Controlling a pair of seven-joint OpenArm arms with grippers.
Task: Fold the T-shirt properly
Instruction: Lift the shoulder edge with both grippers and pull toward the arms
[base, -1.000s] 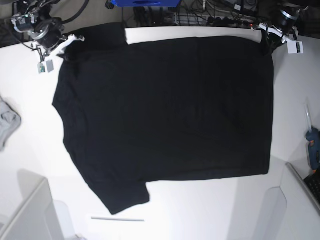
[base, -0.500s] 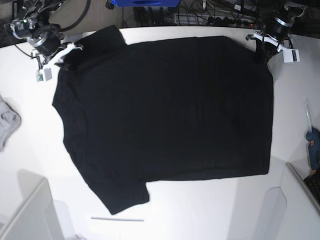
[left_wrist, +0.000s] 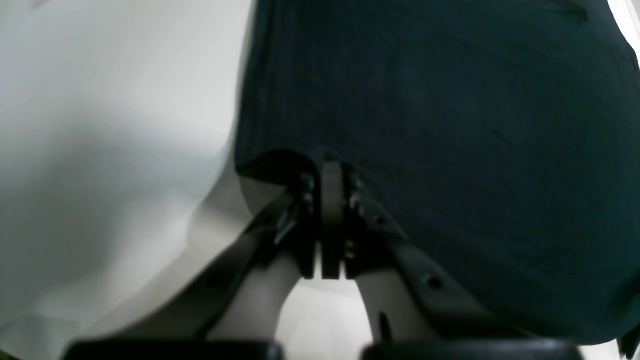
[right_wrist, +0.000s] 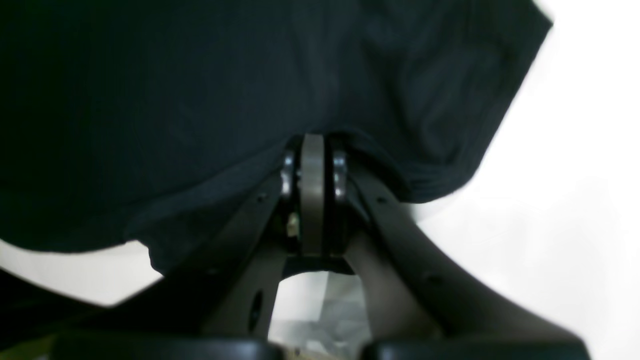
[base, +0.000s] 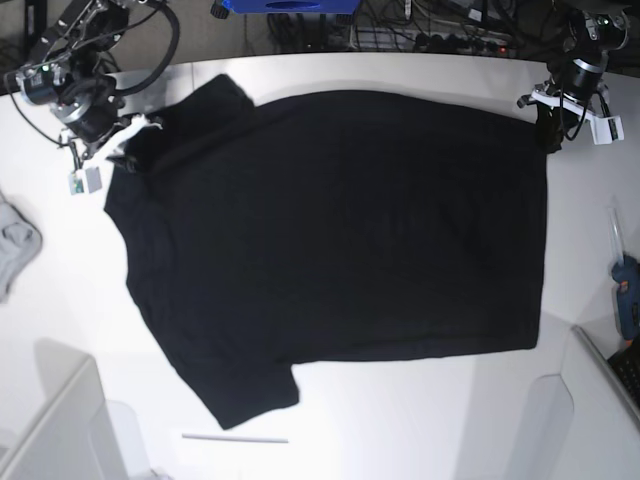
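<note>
Black T-shirt (base: 340, 240) lies spread, plain side up, across the middle of our white table (base: 420, 420).
We see left gripper (left_wrist: 331, 172) and right gripper (right_wrist: 312, 145) each clamped tight on its upper edge.

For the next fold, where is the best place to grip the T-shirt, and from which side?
Probably at the two far corners of the T-shirt, coming from the far table edge. It lies flat, plain side up, so only edges and corners offer something to pinch. The right end effector is shut on the shoulder corner, and the left end effector on the hem corner.
</note>
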